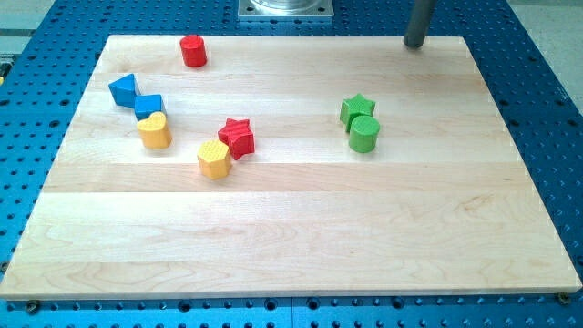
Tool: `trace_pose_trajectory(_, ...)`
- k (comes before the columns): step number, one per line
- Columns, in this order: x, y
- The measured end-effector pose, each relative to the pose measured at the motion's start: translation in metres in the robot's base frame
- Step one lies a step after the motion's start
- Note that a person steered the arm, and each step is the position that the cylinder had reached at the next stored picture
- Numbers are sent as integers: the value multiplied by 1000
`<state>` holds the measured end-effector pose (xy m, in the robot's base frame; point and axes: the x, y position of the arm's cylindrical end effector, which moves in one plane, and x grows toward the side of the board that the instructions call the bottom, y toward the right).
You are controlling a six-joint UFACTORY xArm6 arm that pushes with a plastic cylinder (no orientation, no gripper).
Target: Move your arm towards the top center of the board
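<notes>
my tip (414, 43): sitting at the top edge of the worktop (291, 237), over toward the view's right, well apart from every block

pincer: there isn't one on this rig, just the bare rod, so nothing to open or close and it's got hold of nothing

target spot: top center of the board, roughly below the metal mount (286, 8), so it's to the view's left of my tip

path: honestly looks easy, a plain slide left along the top edge, nothing in the lane

nearest stuff: green star (357, 108) and green cylinder (364, 134) are touching each other, well below the path; red cylinder (193, 51) is past the center on the left

tip for doing it well: I'd stop short of the red cylinder and stay up near the edge, no need to dip

other blocks: blue pair, yellow ones and red star (238, 137) are way off left, not a concern
</notes>
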<state>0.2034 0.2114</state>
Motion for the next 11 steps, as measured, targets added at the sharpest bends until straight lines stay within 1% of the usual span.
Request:
trace_pose_trajectory(8, -6, -3)
trace_pose_trajectory(9, -7, -20)
trace_pose_trajectory(10, -7, -24)
trace_pose_trajectory(11, -11, -56)
